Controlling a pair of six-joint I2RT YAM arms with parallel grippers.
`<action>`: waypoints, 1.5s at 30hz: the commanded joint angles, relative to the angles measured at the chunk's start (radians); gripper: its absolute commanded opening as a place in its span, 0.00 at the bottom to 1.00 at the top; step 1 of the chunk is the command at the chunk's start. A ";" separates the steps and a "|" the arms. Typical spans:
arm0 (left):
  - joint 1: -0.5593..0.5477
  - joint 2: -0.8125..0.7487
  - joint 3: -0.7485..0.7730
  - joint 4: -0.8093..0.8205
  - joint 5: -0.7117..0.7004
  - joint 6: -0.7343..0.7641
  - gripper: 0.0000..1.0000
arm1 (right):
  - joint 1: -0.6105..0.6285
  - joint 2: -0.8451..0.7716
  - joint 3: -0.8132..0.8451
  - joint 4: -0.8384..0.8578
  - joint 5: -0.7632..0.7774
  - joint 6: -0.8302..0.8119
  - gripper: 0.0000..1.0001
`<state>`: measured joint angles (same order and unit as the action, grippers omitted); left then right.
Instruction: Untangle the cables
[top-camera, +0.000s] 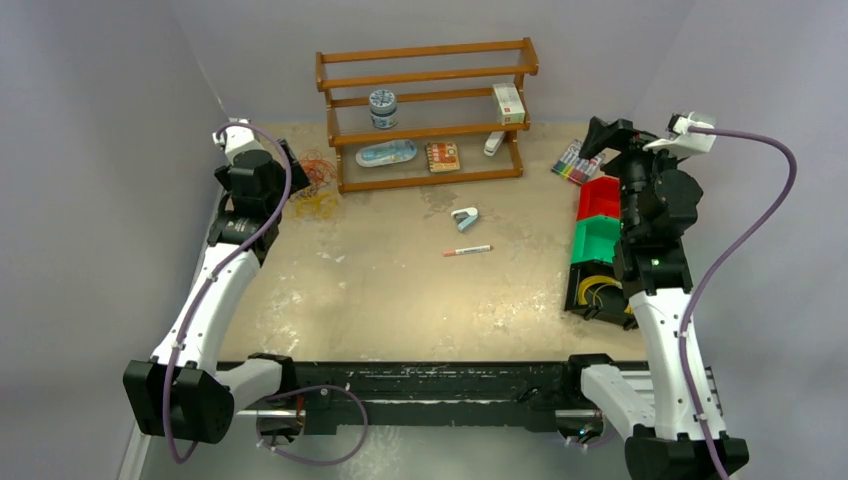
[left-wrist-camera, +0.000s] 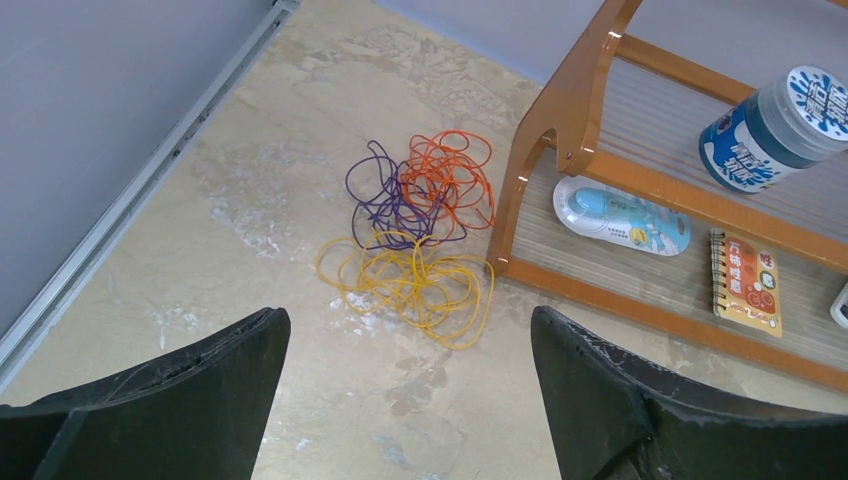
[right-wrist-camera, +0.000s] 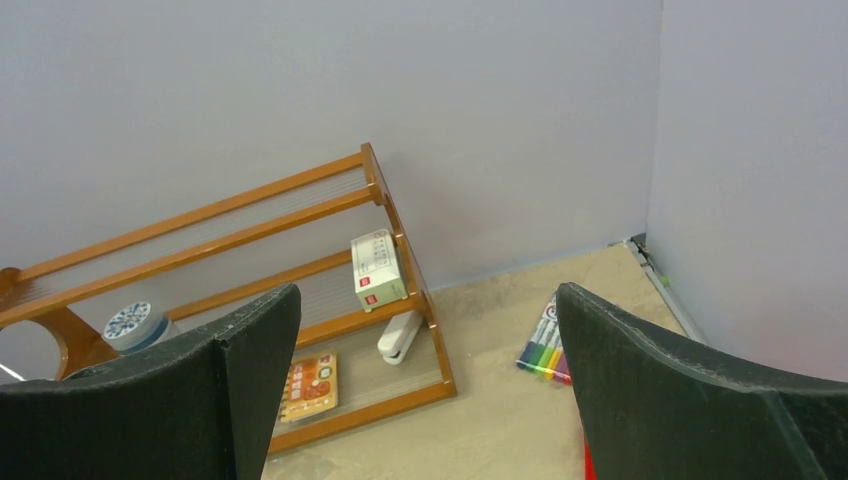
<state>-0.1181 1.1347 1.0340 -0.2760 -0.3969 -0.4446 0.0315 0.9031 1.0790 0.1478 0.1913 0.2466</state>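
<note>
Grey walls box in a mottled beige table (top-camera: 380, 290). Near its far left corner, beside the wooden rack (left-wrist-camera: 565, 110), the cables (left-wrist-camera: 418, 235) lie tangled, orange, purple and yellow. The left gripper (left-wrist-camera: 408, 335) hangs near them, jaws wide apart. The right gripper (right-wrist-camera: 428, 305), raised high, gapes equally wide.

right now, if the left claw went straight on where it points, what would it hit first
Likely the grey back wall beyond the tangle of thin orange, purple and yellow cables lying on the table; nothing shows in between, though depth is unclear.

On table (left-wrist-camera: 300, 120): cables (left-wrist-camera: 415, 215) just left of shelf (left-wrist-camera: 570, 100); marker (top-camera: 467, 251) mid-table.
</note>
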 joint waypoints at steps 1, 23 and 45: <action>0.010 -0.023 0.048 0.077 0.029 0.033 0.92 | -0.007 -0.020 0.013 0.035 -0.022 0.015 0.99; 0.011 0.000 0.026 0.080 -0.004 0.047 0.95 | -0.009 0.205 0.060 -0.236 0.178 0.239 0.99; -0.008 0.016 0.021 0.065 -0.016 0.047 0.94 | -0.196 0.731 0.259 -0.333 0.128 0.208 0.99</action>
<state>-0.1184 1.1557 1.0508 -0.2306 -0.3893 -0.4225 -0.1272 1.5600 1.2507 -0.1974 0.3946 0.5297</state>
